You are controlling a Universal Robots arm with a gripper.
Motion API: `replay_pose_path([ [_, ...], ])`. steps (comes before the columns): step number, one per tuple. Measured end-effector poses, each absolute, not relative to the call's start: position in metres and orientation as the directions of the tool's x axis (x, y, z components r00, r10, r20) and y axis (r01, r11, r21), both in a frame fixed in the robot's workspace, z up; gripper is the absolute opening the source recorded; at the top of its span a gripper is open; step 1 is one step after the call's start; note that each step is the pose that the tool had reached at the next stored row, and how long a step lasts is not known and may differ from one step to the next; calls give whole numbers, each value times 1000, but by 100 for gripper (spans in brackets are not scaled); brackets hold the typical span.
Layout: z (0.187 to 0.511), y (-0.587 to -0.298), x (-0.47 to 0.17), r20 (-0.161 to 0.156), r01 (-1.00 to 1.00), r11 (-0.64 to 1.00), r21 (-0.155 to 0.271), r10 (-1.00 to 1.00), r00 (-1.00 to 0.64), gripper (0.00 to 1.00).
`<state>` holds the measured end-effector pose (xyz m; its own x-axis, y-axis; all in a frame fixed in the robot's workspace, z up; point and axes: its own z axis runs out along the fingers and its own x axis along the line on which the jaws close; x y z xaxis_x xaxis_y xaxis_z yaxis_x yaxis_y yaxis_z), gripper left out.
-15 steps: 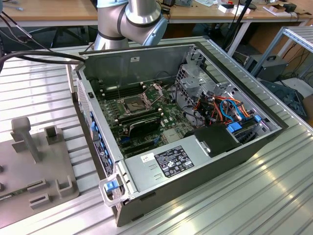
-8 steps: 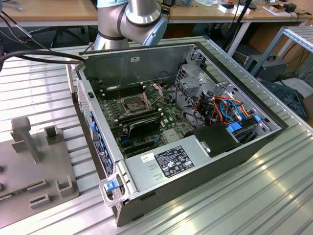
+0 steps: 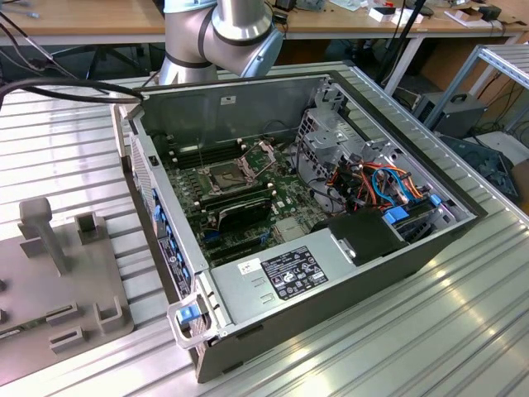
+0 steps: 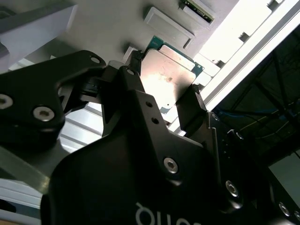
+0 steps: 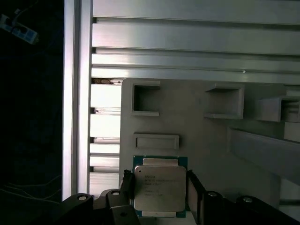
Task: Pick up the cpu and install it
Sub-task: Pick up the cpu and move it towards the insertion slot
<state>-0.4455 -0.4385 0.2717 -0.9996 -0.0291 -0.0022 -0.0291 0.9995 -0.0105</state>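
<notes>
Cpu (image 5: 158,187) is counted once: a single flat square chip with a dull silver top on a green board, seen in both wrist views (image 4: 168,70). It is held clear above the one grey fixture plate (image 5: 197,136).

One gripper (image 5: 159,177) is seen, with two black fingers (image 5: 194,192). The fingers are set against two opposite edges of the cpu, one on each side, so the chip is clamped between them. In the second wrist view the same gripper (image 4: 165,74) is seen from behind its black body, with the fingers (image 4: 197,101) reaching forward to the chip.

Beyond the cpu, one low bar-shaped block (image 5: 156,140) and two square pockets (image 5: 145,98) are raised from the plate.

In the exterior view, the fixture plate (image 3: 83,281) is found at the lower left of the frame, on the ribbed aluminium table (image 3: 463,331). One open computer case (image 3: 231,107) is laid across the centre. Inside it, one dark square socket (image 3: 227,174) is seen left of centre, with one black graphics card (image 3: 244,211) just below it.

One arm (image 3: 223,33) is seen at the top centre, behind the case: a silver-grey elbow joint, with the link cut off by the upper edge.
</notes>
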Motion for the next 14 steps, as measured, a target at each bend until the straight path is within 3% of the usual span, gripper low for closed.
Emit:
replay_pose_path([
  [14,283,-438,-445,-2,-29,1000,-9,-29,-1000,55],
])
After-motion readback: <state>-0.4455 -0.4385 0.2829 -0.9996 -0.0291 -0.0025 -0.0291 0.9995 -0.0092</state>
